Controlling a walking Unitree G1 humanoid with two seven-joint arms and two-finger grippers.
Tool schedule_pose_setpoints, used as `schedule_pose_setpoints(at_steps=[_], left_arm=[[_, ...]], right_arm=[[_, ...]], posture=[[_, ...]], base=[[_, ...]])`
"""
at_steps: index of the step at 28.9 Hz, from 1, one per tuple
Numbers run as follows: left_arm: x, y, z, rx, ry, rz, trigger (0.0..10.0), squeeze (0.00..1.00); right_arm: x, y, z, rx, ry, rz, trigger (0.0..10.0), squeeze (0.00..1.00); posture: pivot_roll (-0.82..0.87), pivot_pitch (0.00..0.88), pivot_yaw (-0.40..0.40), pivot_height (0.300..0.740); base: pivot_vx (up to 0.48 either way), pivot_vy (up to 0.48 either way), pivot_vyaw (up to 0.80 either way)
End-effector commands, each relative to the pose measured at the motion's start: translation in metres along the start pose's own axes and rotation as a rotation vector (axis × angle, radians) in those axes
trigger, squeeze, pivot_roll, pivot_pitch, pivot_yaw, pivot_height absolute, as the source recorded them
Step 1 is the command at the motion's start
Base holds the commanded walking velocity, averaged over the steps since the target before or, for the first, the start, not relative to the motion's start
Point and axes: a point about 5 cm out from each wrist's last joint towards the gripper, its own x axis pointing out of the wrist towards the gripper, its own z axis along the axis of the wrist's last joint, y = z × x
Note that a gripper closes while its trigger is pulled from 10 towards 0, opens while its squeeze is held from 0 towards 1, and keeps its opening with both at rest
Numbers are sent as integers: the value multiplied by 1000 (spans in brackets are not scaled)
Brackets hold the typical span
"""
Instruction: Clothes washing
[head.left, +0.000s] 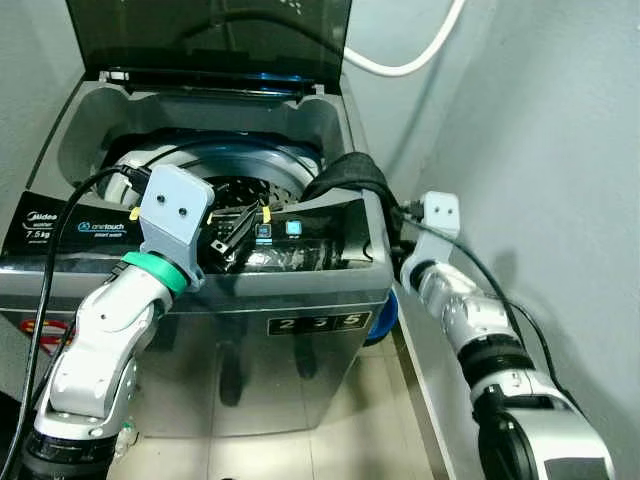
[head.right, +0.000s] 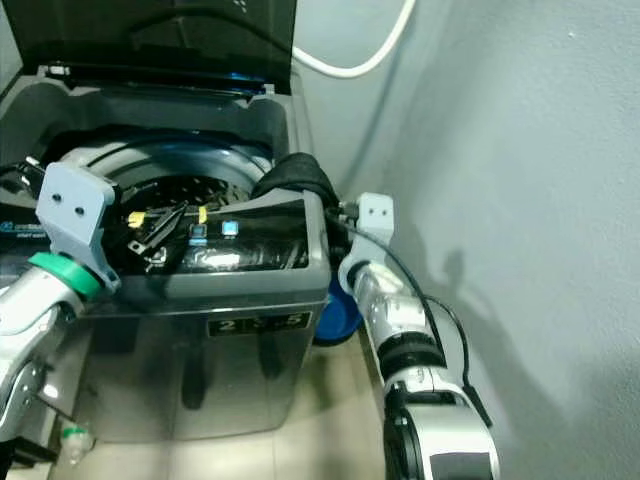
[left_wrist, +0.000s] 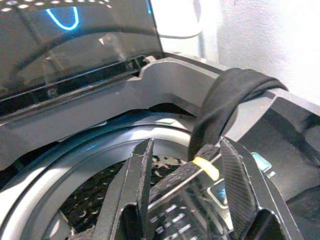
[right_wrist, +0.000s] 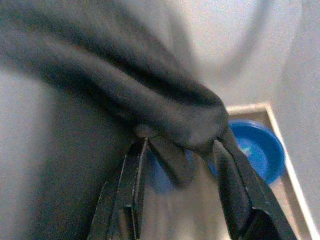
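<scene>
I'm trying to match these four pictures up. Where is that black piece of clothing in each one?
Left eye: black garment draped over washer's right rim.
Right eye: on the same rim.
Left wrist: hanging over the rim.
Right wrist: close up, dark fold.
Shared landmark: washer rim.

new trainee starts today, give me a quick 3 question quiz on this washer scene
1. True or false: the washing machine lid is shut.
2. Where does the black garment lie?
A. folded on the floor
B. draped over the machine's right rim
C. inside the blue basin
3. Fill in: the left gripper hovers over the ____ with its fingers apart.

Key
1. False, the lid stands up.
2. B, with the right gripper at the part hanging outside.
3. drum
</scene>
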Motion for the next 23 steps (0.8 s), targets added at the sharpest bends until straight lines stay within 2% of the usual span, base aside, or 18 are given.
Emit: schedule_pose_setpoints(at_steps=[1,2,3,4,5,6,7,8,9,10,11,13,14,16,17,18,21,23], left_arm=[[0,-1,-2,-2,9,-5,10000,0],[0,-1,-3,-3,9,-5,10000,0],[0,-1,-3,-3,9,-5,10000,0],[0,-2,-3,-4,9,-6,10000,0],[0,-2,-3,-4,9,-6,10000,0],[1,-3,-3,-6,6,-6,10000,0],[2,-3,-3,-6,5,-6,10000,0],[2,-3,-3,-6,5,-6,10000,0],[2,-3,-2,-6,5,-5,10000,0],[1,-3,-2,-4,3,-2,10000,0],[1,-3,-2,-4,3,-2,10000,0],[0,-2,-2,-3,3,4,10000,0],[0,-2,-2,-3,3,4,10000,0],[-1,-1,-2,-1,5,10,10000,0],[-1,-1,-2,-1,5,10,10000,0],[-1,-1,-2,-1,6,11,10000,0],[-2,-1,-2,-1,4,14,10000,0],[-1,0,-2,-1,3,14,10000,0]], right_arm=[[5,20,3,59,-13,58,10000,0],[8,27,9,76,-30,73,10000,0],[8,27,9,76,-30,73,10000,0],[11,39,17,96,-46,103,10000,0],[11,39,17,96,-46,103,10000,0],[15,68,37,147,-76,207,10000,0],[15,80,47,165,-93,256,10000,0],[15,80,47,165,-93,256,10000,0],[15,92,59,186,-114,308,10000,0],[11,111,90,265,-185,426,10000,0],[11,111,90,265,-185,426,10000,0],[2,126,124,368,-274,551,10000,0],[2,126,124,368,-274,551,10000,0],[-17,134,168,471,-396,727,10000,0],[-17,134,168,471,-396,727,10000,0],[-25,136,184,501,-441,792,10000,0],[-42,121,214,592,-552,894,10000,0],[-41,105,216,529,-592,833,10000,0]], posture=[[126,124,-5,740],[126,124,-5,740],[126,124,-5,740],[126,124,-5,740],[126,124,-5,740],[122,127,-8,740],[122,127,-8,740],[122,127,-8,740],[125,130,-14,740],[125,130,-14,740],[125,130,-14,740],[125,130,-14,740],[125,130,-14,740],[129,132,-23,740],[129,132,-23,740],[129,132,-23,740],[128,131,-24,740],[126,130,-19,740]], base=[[0,0,0],[0,0,0],[0,0,0],[0,0,0],[0,0,0],[0,0,0],[0,0,0],[0,0,0],[0,0,0],[0,0,0],[0,0,0],[0,0,0],[0,0,0],[0,0,0],[0,0,0],[0,0,0],[0,0,0],[0,0,0]])
